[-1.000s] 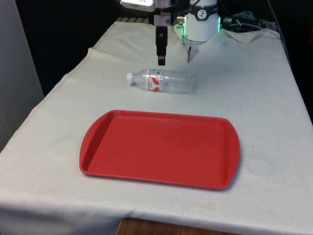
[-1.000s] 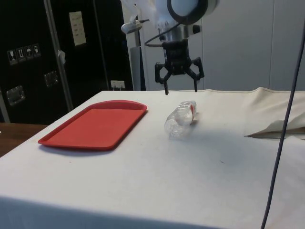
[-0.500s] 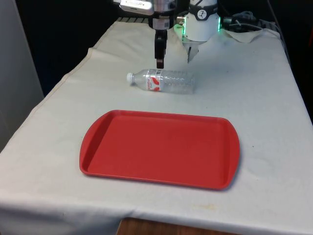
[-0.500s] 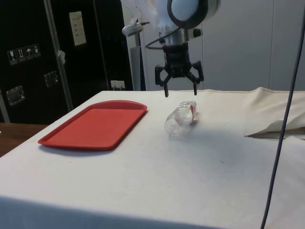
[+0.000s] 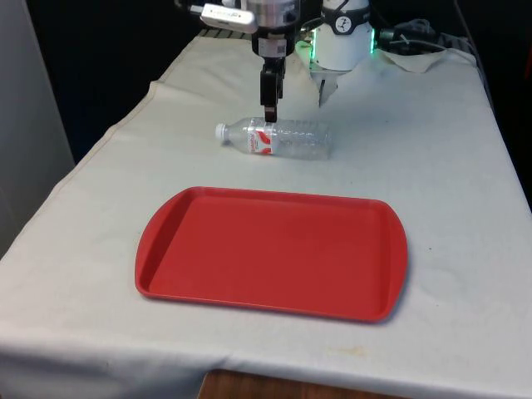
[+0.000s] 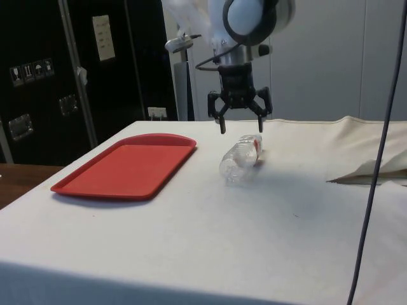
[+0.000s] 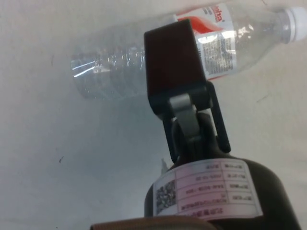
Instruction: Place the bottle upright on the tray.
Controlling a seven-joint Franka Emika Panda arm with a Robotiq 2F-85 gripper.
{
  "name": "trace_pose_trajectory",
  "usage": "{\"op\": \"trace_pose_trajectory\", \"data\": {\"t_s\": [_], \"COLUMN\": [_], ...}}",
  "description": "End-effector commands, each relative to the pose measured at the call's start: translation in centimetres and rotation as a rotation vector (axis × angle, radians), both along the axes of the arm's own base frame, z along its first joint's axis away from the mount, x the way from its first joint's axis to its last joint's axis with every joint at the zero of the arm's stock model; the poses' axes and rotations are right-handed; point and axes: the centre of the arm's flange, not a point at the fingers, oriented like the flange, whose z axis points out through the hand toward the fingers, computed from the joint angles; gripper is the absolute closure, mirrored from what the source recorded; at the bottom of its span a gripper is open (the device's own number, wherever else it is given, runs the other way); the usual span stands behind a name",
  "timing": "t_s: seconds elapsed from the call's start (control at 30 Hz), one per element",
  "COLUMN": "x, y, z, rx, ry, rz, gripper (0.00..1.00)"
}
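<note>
Gripper (image 6: 240, 125) spread wide, poised above clear plastic water bottle (image 5: 278, 138), which lies on its side on the cloth beyond the red tray (image 5: 270, 252). Risk: bottle could be rolled away if one finger lands first.

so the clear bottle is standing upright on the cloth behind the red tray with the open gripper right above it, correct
Not quite: the bottle is lying on its side, not upright, as the front view shows. The rest holds: it rests on the cloth behind the red tray, and the open gripper is just above it.
</note>
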Motion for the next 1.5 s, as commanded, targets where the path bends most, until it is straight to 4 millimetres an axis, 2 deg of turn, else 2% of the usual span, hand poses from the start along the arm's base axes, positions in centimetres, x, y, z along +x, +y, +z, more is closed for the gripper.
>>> {"op": "trace_pose_trajectory", "data": {"t_s": [0.0, 0.5, 0.87, 1.07, 1.47], "x": [0.1, -0.1, -0.3, -0.4, -0.8], "y": [0.0, -0.3, -0.7, -1.6, -4.4], "z": [-0.2, -1.1, -1.0, -1.2, -0.1], "rx": [-0.001, 0.028, 0.099, 0.099, 0.161], "ry": [-0.012, 0.003, -0.013, -0.011, -0.014], "rz": [-0.015, -0.073, -0.123, -0.130, -0.134], "gripper": [0.00, 0.00, 0.00, 0.00, 0.00]}}
